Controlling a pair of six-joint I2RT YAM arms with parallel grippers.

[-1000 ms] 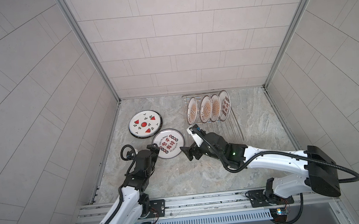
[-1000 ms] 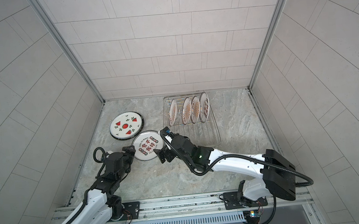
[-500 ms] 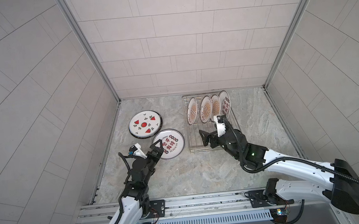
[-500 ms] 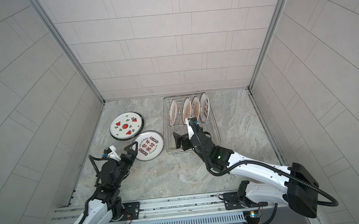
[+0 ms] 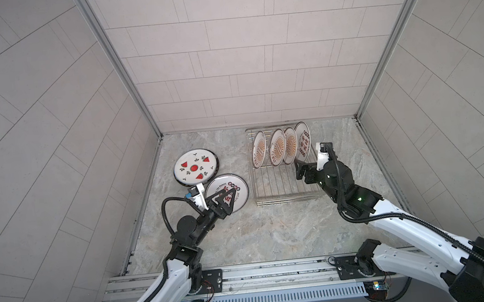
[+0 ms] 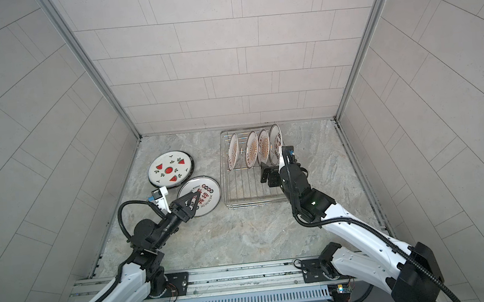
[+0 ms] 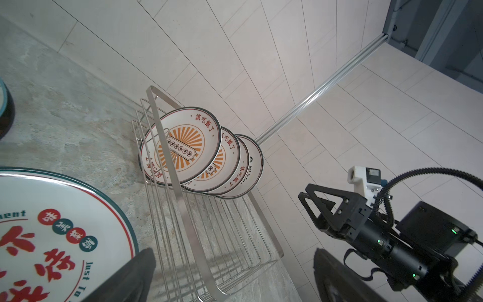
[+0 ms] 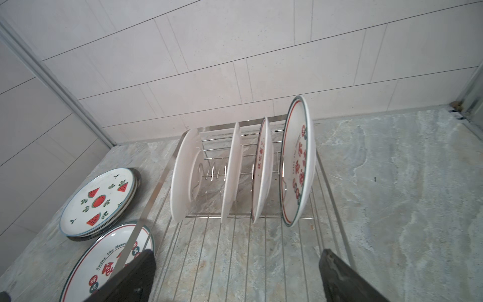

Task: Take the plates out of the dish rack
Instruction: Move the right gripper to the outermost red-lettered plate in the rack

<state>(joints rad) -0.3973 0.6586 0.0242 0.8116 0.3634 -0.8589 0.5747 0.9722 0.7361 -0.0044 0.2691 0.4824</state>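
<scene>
The silver wire dish rack stands at the back right. Upright in its far end are three orange-sunburst plates and, rightmost, a larger red-character plate. On the table to its left lie a watermelon plate on a stack and another red-character plate. My left gripper hovers open over that flat plate's near edge. My right gripper is open above the rack's bare wire floor, just in front of the upright plates, holding nothing.
Tiled walls close in the marble table on three sides. The rack sits close to the back wall. In the left wrist view the right arm shows beside the rack's right rail.
My right gripper has swung from beside the flat red-character plate rightward to over the rack. My left gripper has moved rightward from that plate's left edge to over the plate.
</scene>
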